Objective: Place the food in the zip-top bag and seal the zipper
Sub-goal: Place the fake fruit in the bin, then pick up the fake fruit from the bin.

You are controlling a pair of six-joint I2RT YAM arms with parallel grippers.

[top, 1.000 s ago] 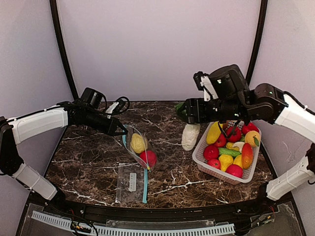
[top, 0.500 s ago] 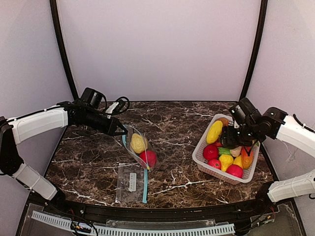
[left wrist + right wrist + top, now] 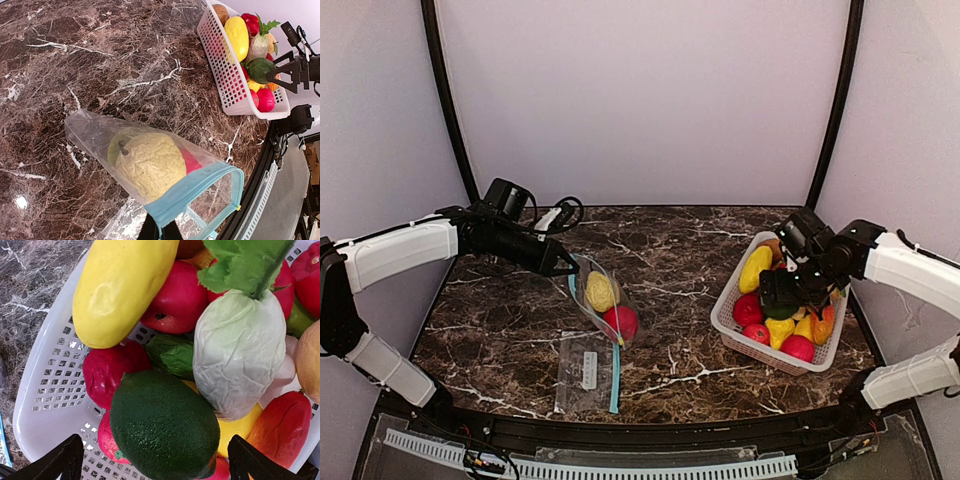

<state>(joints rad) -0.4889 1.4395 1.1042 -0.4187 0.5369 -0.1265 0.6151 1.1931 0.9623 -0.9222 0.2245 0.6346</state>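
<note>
Dark marble table (image 3: 500, 330). Step: fetching the next piece of food.
Left gripper (image 3: 160, 231): fingers together, pinching the blue zipper edge of the zip-top bag (image 3: 85, 130); lemon (image 3: 150, 165) and red fruit (image 3: 192, 162) inside.
Right gripper (image 3: 155, 441): spread wide over the white basket (image 3: 45, 405), straddling a green avocado (image 3: 160, 415), apparently without contact.
Next: close on it and carry it to the bag mouth.

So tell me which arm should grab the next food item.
Right. The right gripper hangs open over the basket, fingers either side of the dark green avocado; the left gripper is shut on the zip-top bag's rim.
</note>
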